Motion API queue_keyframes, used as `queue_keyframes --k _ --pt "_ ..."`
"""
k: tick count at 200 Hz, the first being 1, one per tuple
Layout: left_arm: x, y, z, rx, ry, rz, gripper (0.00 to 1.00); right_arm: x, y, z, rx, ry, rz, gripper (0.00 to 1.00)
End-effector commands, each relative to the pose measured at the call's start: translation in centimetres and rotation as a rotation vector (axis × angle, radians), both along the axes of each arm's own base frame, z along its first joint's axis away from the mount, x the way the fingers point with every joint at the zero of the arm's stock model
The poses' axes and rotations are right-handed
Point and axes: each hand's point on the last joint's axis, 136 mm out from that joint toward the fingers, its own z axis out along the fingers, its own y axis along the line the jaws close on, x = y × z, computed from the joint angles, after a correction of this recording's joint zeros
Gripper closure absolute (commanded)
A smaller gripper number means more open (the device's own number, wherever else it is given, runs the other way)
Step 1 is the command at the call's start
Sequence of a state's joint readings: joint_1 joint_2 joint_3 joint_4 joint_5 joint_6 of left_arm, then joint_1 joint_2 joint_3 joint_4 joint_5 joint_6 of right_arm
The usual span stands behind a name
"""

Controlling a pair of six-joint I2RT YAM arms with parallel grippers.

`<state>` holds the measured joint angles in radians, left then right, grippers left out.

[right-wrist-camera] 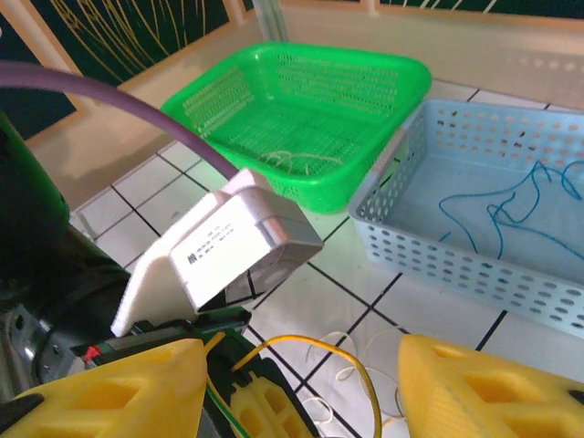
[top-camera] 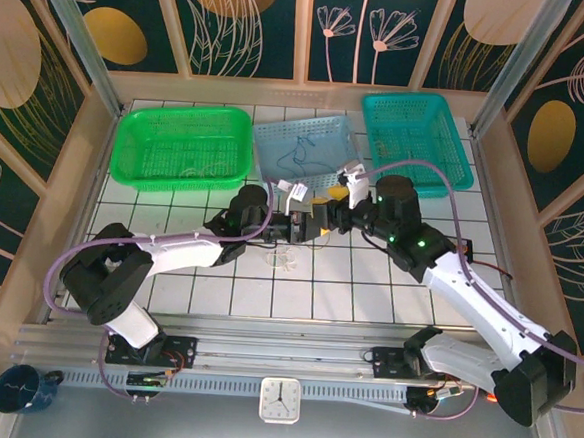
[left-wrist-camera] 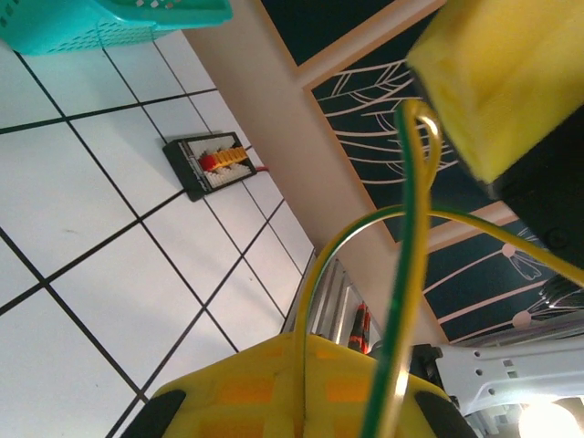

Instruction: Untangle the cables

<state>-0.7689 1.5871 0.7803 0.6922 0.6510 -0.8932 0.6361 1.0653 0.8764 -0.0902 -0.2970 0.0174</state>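
my left claw (left-wrist-camera: 301,401) is clamped on the yellow-green wire (left-wrist-camera: 406,228), held above the middle of the tiled table (top-camera: 367,289). my right claw (right-wrist-camera: 301,392) stands apart around the wire's loop. i'd close on one strand near that grip, then draw away slowly. the pinch point itself is hidden, and the whitish wires (top-camera: 281,261) lying below are too thin to trace.

The white-and-black left arm (top-camera: 185,247) folds at the elbow and reaches low toward the centre, its yellow-fingered left hand (top-camera: 293,226) pinched tight on a thin yellow-green cable (left-wrist-camera: 401,274). The matching right arm (top-camera: 467,291) stretches in from the opposite side. Its right hand (right-wrist-camera: 301,383) has its fingers well apart and sits just beside the left hand.
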Motion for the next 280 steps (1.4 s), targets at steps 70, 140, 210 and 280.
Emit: queue_keyframes --k 70,140,210,280 --pt "-0.2 -0.6 1.1 -0.02 -0.019 -0.044 1.0 -0.2 -1.2 1.8 0.021 -0.037 0.0 0.42" --pt "-0.5 -0.7 1.5 -0.028 -0.026 -0.07 1.0 -1.2 -3.8 3.0 0.071 -0.019 -0.003 0.4" --pt "-0.8 -1.0 1.9 -0.032 -0.034 -0.099 1.0 -2.5 -1.0 0.7 0.017 0.053 0.104 0.41" --pt "-1.1 -1.0 1.8 -0.034 -0.03 -0.113 1.0 -0.9 -0.6 1.5 0.023 0.019 0.076 0.52"
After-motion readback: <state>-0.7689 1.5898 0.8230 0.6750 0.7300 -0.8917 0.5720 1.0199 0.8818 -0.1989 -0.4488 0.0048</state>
